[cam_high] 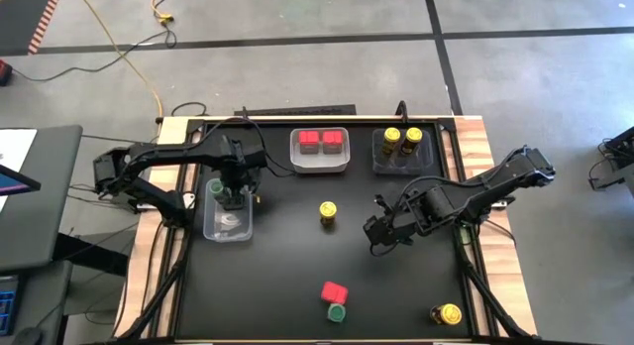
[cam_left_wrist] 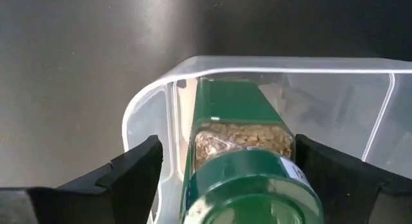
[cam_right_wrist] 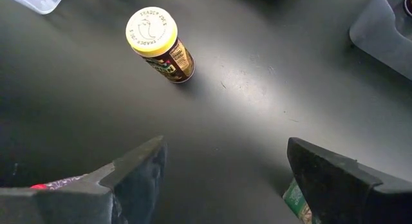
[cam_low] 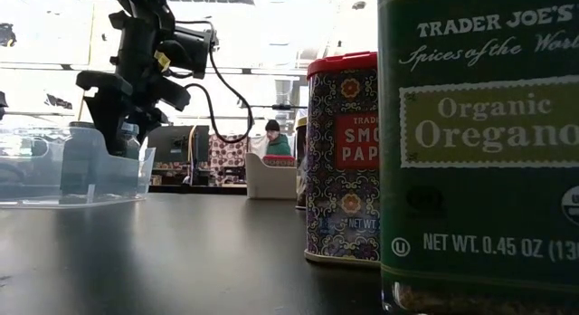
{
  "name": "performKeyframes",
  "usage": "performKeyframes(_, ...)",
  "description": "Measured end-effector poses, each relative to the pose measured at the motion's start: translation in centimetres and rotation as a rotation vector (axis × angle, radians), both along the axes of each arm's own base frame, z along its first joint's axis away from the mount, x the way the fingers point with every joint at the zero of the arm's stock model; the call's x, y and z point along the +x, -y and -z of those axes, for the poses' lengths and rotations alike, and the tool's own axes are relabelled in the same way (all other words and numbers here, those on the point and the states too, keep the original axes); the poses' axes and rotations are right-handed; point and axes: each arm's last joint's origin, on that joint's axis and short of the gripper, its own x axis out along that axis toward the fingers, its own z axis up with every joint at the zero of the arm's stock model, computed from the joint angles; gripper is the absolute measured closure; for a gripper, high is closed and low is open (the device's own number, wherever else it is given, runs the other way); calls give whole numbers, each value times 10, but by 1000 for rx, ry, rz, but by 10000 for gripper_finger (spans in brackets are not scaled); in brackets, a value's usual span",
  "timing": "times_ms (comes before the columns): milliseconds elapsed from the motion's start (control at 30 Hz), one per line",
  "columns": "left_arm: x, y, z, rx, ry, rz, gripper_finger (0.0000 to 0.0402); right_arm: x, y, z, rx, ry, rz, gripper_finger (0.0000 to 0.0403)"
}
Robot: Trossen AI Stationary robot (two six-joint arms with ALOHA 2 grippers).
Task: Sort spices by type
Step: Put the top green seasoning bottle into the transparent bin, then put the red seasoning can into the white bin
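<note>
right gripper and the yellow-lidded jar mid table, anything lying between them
Nothing. In the high view, only bare black table separates the open right gripper from the yellow-lidded jar; the right wrist view shows the same empty stretch.

Seen from above: 2 red boxes point(cam_high: 321, 140) in the middle tray point(cam_high: 319, 165), 2 yellow-lidded jars point(cam_high: 402, 139) in the right tray point(cam_high: 381, 164), left tool point(cam_high: 234, 194) over the left tray point(cam_high: 228, 227).
</note>
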Motion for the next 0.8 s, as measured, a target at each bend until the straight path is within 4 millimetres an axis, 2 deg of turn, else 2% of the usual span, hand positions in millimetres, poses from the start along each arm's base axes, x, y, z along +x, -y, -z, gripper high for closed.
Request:
performKeyframes(500, 2, -1, -23, 3, -2, -76, 70, 0, 0, 0, -1, -2, -5, 53)
performKeyframes(800, -14, 5, -52, 43, 128, -164, 70, -2, -5, 0, 14, -11, -34, 53)
